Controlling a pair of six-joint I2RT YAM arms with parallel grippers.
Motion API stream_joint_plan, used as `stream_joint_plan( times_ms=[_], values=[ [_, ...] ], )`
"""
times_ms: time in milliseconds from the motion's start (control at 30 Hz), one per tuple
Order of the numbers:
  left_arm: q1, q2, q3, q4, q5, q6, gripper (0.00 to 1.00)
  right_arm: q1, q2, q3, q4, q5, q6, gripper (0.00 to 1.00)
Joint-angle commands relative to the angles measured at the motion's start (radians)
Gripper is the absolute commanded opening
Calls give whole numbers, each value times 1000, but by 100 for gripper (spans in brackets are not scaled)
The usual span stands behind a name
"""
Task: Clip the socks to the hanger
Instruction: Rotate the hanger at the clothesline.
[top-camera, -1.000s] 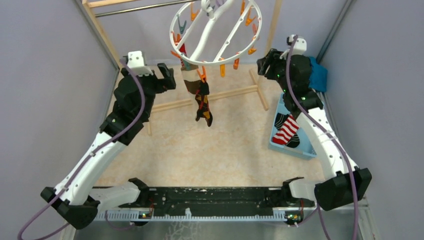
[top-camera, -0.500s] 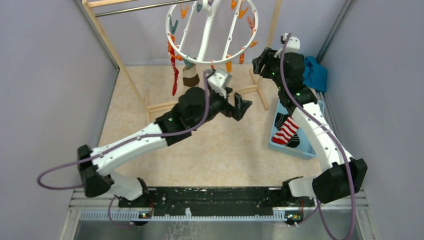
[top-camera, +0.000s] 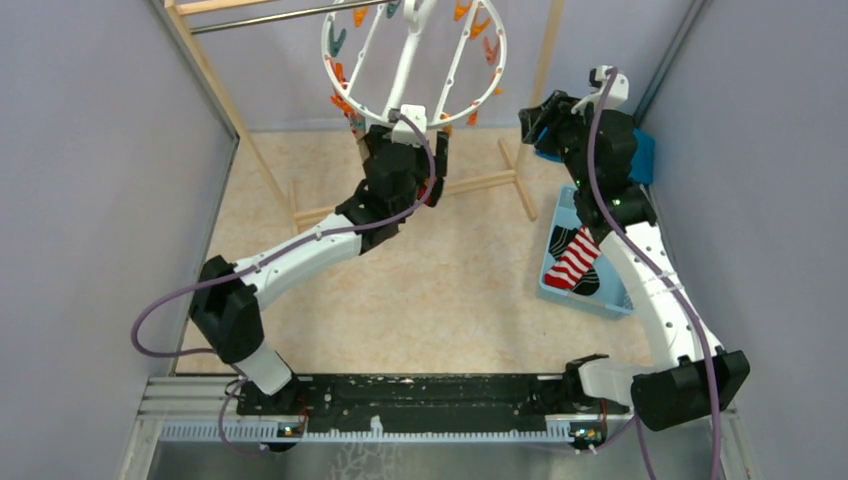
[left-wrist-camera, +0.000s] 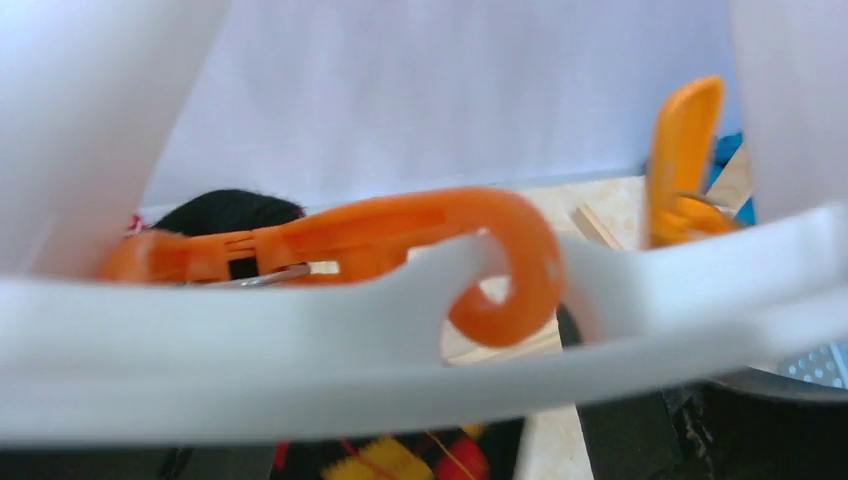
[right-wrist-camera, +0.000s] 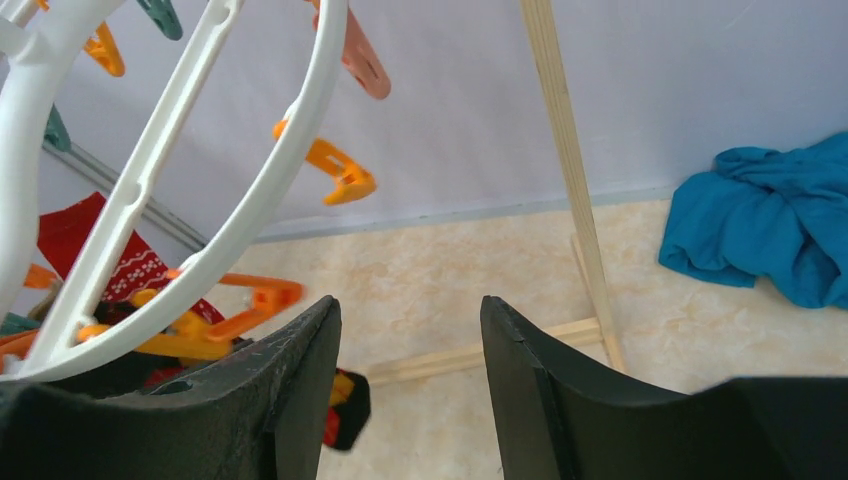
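Note:
The white ring hanger (top-camera: 413, 60) with orange and teal clips hangs at the back. My left gripper (top-camera: 405, 148) is pressed up under its near rim. In the left wrist view the rim (left-wrist-camera: 300, 350) and an orange clip (left-wrist-camera: 400, 235) hide my fingertips; the finger bases stand wide apart, with the dark argyle sock (left-wrist-camera: 400, 460) between them. A red patterned sock (right-wrist-camera: 120, 260) hangs behind the ring. My right gripper (top-camera: 540, 112) is open and empty beside the ring's right side. The red-and-white striped sock (top-camera: 572, 262) and a black sock (top-camera: 560, 238) lie in the blue tray (top-camera: 600, 300).
The wooden rack's post (right-wrist-camera: 565, 170) and foot bar (top-camera: 480, 185) stand just behind both grippers. A teal-blue cloth heap (top-camera: 640, 150) lies at the back right. Grey walls close in on both sides.
My left arm has swung from the left wall across the middle and down under the ring's near rim. The hanger has swung back and left. My right gripper has stayed almost in place.

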Motion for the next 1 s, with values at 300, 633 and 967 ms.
stream_joint_plan(
  times_ms=[300, 633, 967],
  values=[
    [174, -435, -219, -94, -174, -57, 99, -3, 87, 25, 127, -102, 57, 54],
    [285, -536, -153, -275, -74, -171, 99, 5, 42, 4, 134, -133, 37, 54],
    [259, -643, -244, -188, 356, -273, 98, 77, 102, 85, 119, -136, -6, 54]
  ],
)
